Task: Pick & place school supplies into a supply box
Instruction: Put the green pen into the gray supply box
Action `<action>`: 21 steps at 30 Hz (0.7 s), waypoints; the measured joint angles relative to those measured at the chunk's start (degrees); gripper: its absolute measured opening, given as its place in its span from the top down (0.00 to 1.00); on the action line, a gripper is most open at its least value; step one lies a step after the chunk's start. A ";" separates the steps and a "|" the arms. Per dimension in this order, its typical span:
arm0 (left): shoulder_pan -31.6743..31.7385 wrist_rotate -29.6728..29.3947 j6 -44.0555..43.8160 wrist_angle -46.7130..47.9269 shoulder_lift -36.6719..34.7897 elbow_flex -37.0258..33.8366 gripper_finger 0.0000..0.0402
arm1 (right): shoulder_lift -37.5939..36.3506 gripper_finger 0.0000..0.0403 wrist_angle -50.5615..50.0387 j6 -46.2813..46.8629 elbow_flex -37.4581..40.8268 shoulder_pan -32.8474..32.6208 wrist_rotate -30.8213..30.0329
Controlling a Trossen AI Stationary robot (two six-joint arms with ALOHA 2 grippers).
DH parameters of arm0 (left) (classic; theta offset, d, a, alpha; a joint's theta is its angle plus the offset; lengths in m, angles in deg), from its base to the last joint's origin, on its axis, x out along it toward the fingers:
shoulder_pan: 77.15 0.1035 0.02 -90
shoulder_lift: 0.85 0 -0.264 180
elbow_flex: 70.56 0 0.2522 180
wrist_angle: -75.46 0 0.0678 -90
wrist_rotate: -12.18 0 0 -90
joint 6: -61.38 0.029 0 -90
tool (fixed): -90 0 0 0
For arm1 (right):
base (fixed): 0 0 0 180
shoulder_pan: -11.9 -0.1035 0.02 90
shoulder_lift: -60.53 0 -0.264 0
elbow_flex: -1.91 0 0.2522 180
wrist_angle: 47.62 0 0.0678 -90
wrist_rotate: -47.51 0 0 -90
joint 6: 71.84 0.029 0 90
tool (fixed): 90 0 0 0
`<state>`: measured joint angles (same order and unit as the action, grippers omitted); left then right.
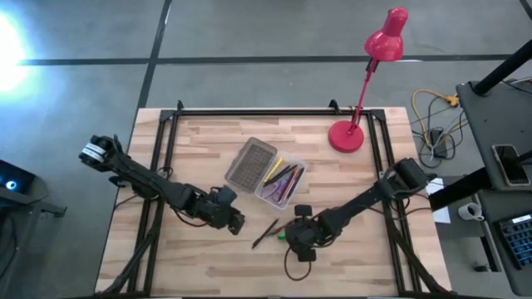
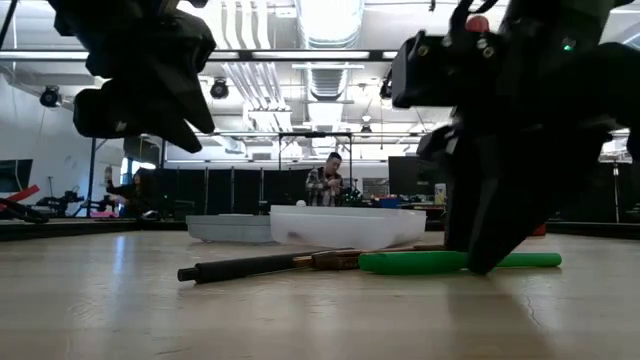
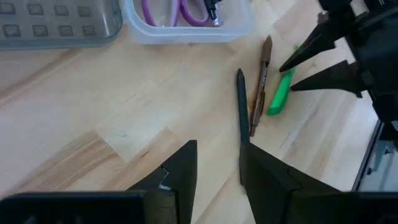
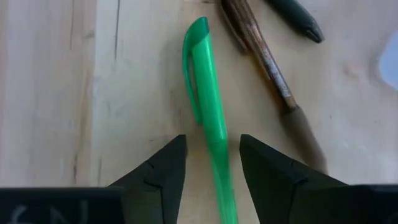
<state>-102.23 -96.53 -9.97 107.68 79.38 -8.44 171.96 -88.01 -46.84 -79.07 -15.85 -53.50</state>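
While left gripper [image 1: 235,221] waits open nearby, right gripper [image 4: 211,163] straddles green pen [image 4: 208,99], fingers apart. Next, prob.: close, lift, carry to supply box [image 1: 293,197].

You are looking at a bench [image 4: 56,93] of pale, matt wood planks. The green pen [image 4: 208,106] is glossy plastic. The supply box [image 3: 186,31] is translucent plastic with a grid-textured lid [image 3: 56,22].
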 joint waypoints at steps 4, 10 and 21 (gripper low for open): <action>-0.29 -0.88 0.02 -0.05 0.19 0.25 0.74 | 0.95 0.65 0.07 0.01 -0.28 1.43 2.70; -0.41 -1.39 0.13 -0.06 0.20 0.17 0.74 | 1.30 0.76 -0.38 0.03 -0.28 1.76 3.59; -0.41 -4.10 1.11 -0.06 0.20 0.09 0.74 | 0.68 0.95 -1.39 2.41 -0.23 2.00 8.87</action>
<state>-102.64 -100.63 -8.85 107.61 79.57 -8.35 172.64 -89.40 -44.43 -79.31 -13.86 -44.64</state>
